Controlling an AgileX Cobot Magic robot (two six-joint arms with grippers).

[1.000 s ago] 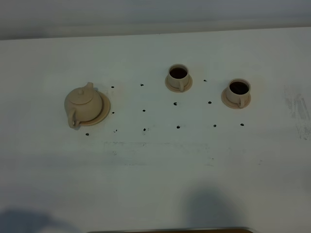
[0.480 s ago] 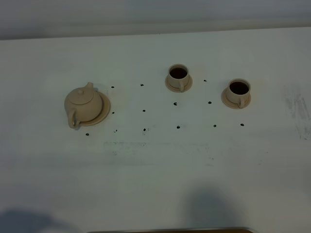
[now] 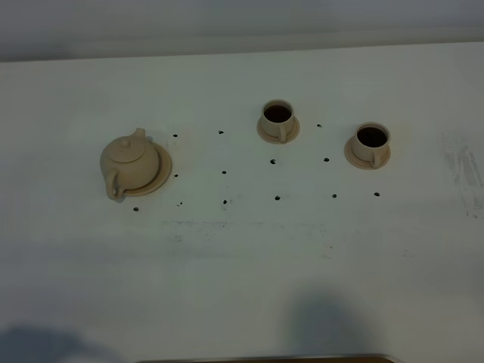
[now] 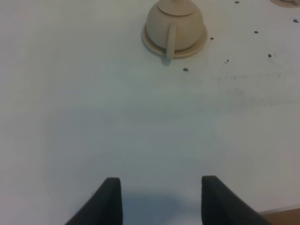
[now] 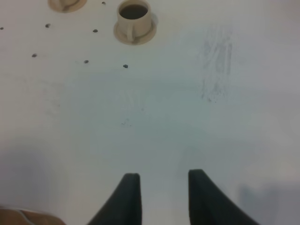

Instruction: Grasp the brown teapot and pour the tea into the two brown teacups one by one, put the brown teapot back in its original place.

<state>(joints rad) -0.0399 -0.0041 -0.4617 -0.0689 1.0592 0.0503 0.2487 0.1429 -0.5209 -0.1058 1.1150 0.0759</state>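
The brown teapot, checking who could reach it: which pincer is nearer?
Left. The left pincer faces the brown teapot across bare table; the right pincer faces a teacup.

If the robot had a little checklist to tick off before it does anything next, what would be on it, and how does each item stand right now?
1. Pale beige squat teapot upright on its flat round disc: ok.
2. Teapot's loop handle unobstructed: ok.
3. Left gripper open and empty: ok.
4. Right gripper open and empty: ok.
5. Two small beige cups upright on saucers: ok.
6. Cups empty: not ok, both already look dark inside.
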